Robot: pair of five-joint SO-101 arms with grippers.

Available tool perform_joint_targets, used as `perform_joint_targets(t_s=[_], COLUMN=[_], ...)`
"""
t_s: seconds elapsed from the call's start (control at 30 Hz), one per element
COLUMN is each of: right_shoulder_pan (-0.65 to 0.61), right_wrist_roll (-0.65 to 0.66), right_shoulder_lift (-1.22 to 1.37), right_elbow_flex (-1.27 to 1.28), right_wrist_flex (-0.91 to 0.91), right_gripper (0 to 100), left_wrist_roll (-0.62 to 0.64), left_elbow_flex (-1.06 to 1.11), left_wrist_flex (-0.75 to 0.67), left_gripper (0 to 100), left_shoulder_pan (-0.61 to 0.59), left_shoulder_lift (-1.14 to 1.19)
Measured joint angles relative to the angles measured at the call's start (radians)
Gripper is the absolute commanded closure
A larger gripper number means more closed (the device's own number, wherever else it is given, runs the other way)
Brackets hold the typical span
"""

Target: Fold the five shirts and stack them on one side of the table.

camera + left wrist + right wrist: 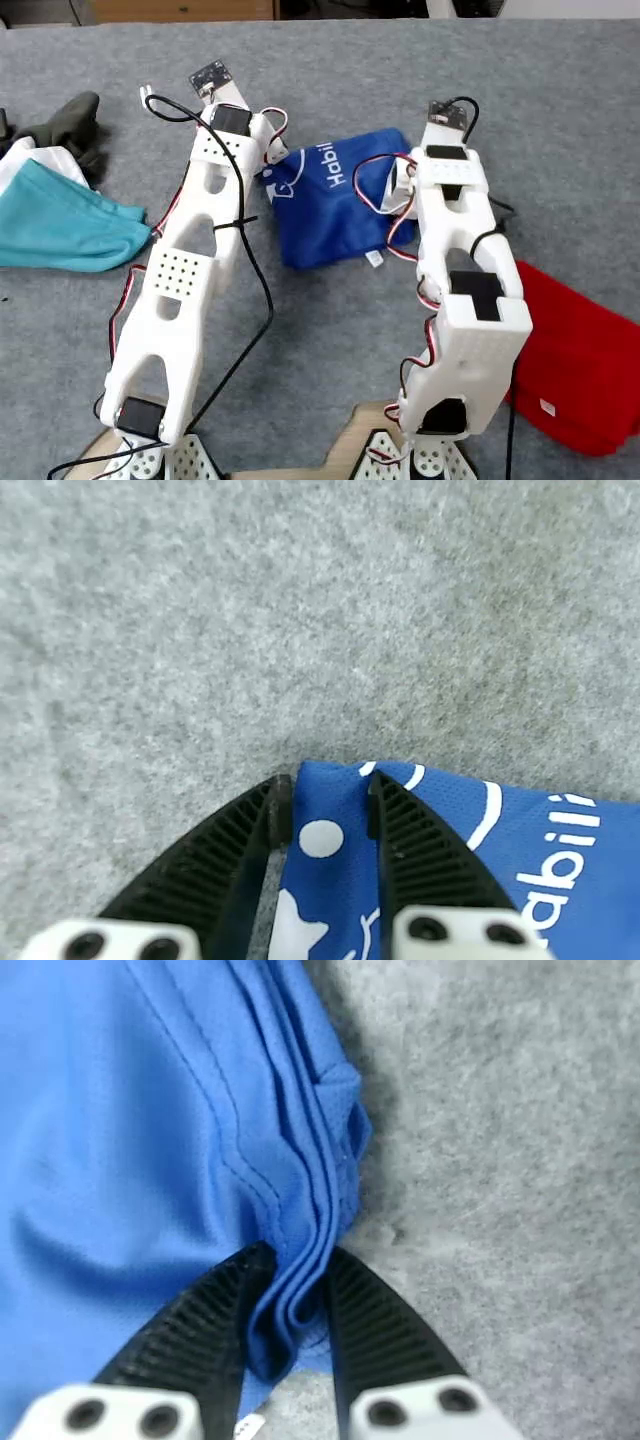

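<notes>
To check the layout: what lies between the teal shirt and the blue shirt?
In the high view, the left arm stretches over the grey table between the teal shirt and the blue shirt; no other garment lies there.

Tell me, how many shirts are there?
5: blue shirt mid-table, red shirt right, teal shirt left, white shirt partly under it, dark shirt behind; more could be hidden.

The grey tabletop [330,330] is matt, fuzzy felt. The blue printed shirt [330,230] is smooth, fine-knit cloth. The left end effector [325,808] and right end effector [295,1270] are ribbed matt black plastic.
</notes>
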Motion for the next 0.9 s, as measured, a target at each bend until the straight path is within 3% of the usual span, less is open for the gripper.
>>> perform_joint_targets(t_s=[0.4,0.53,0.7,0.9], right_shoulder_pan=[-0.052,-0.051,0.026,0.130], right_wrist_roll=[0.000,0.000,0.000,0.000], right_shoulder_lift=[-0.008,-0.072,-0.196,-0.344], right_elbow_flex=[0.000,0.002,0.002,0.002], right_wrist_flex=[-0.002,0.005,0.077,0.190], right_gripper=[99.4,99.4,99.4,99.4], left_wrist_roll=[0.000,0.000,-0.040,-0.098], left_elbow_flex=[-0.008,-0.103,-0.275,-0.292], left_wrist_flex=[0.020,0.064,0.126,0.190], left_gripper=[86,86,86,86], left_shoulder_pan=[0.000,0.000,0.028,0.037], left_shoulder_lift=[0.000,0.000,-0.002,-0.044])
